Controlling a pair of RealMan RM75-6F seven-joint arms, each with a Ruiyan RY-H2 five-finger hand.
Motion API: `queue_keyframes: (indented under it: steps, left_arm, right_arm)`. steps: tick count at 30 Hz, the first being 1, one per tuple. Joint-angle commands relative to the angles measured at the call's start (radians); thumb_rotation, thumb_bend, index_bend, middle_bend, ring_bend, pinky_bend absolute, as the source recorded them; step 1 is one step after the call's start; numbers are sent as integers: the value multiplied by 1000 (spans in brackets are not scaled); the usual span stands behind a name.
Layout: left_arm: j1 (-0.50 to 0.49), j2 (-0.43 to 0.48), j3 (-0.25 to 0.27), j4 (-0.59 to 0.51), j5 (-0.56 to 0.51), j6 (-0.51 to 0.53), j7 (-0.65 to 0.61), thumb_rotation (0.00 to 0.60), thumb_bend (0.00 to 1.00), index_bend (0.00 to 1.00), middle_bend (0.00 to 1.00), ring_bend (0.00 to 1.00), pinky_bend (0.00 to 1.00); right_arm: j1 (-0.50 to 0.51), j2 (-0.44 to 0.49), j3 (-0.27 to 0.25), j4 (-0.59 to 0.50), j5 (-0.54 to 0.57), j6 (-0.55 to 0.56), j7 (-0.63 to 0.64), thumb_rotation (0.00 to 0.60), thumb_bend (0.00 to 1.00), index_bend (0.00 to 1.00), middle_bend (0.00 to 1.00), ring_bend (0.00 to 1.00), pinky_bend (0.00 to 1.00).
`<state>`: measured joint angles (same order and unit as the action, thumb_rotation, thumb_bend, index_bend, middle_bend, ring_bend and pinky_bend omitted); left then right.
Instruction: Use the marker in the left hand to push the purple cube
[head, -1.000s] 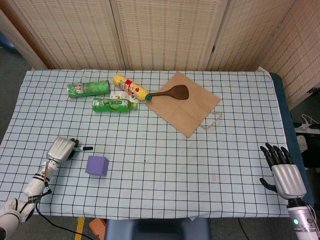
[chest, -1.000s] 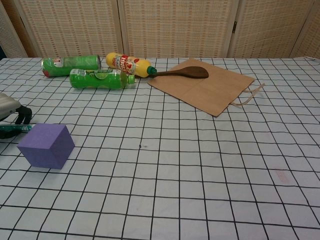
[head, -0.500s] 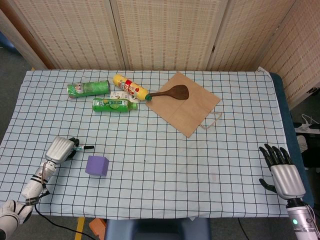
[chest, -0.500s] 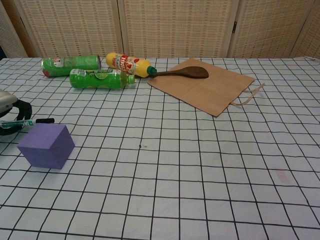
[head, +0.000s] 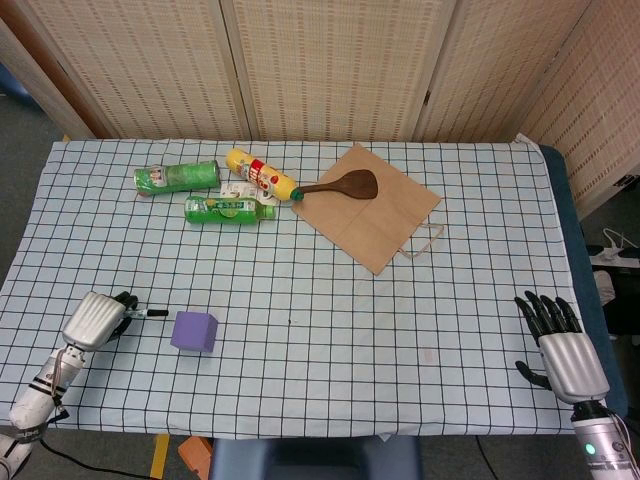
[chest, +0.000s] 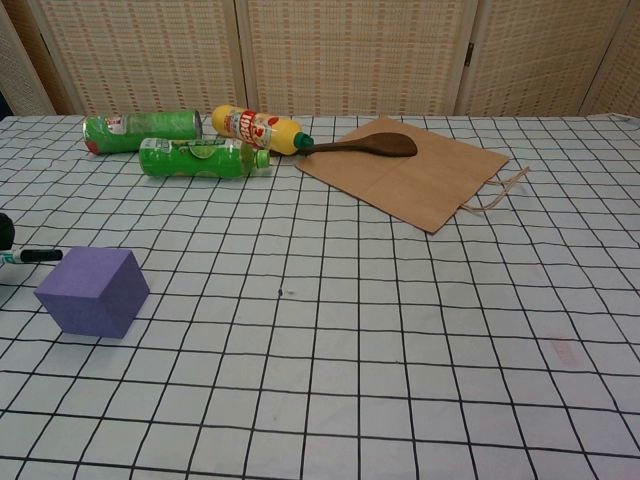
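The purple cube (head: 194, 331) (chest: 93, 291) sits on the checked cloth near the front left. My left hand (head: 96, 319) grips a marker (head: 147, 313) (chest: 29, 256) whose black tip points right, toward the cube's left side. A small gap shows between the tip and the cube. In the chest view only the marker's tip and a sliver of the hand show at the left edge. My right hand (head: 563, 343) hangs at the front right over the table's corner, fingers spread, holding nothing.
At the back lie two green bottles (head: 177, 177) (head: 229, 209), a yellow bottle (head: 261, 173), and a wooden spoon (head: 345, 184) on a brown paper bag (head: 370, 207). The table's front edge (head: 320, 436) runs well below the cube.
My left hand has drawn back to the left and toward the front edge, taking the marker with it. The cube and right hand have stayed put.
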<state>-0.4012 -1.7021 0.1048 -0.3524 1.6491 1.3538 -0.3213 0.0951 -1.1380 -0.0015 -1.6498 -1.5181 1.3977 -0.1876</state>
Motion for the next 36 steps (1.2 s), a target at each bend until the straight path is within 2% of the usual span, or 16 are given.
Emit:
queue_keyframes:
  steps: [1,7,10,17,25,36]
  left_arm:
    - [17,-2,2,8,-1,19,-12,600,616,774,774,791,1000]
    - [31,12,9,-57,16,85,-35,600,620,774,776,792,1000]
    - [25,19,16,-98,33,105,15,600,618,774,778,791,1000]
    - [3,25,27,-215,59,88,134,600,618,774,778,792,1000]
    - [-11,56,32,-297,71,61,246,600,620,774,778,791,1000]
    - [-49,94,18,-459,91,36,389,600,619,775,779,791,1000]
  right_arm:
    - [-2,2,-4,-4,-8,5,2,600,107,0,0,0,0]
    - [-2,9,-12,-10,-23,4,12,600,107,0,0,0,0]
    - [-4,16,-16,-15,-35,8,21,600,106,0,0,0,0]
    - [-14,35,-25,-23,-67,36,53,600,107,0,0,0,0]
    - [-29,58,-32,-27,-97,72,92,600,106,0,0,0,0]
    - [-38,74,-37,-32,-119,88,114,600,107,0,0,0,0]
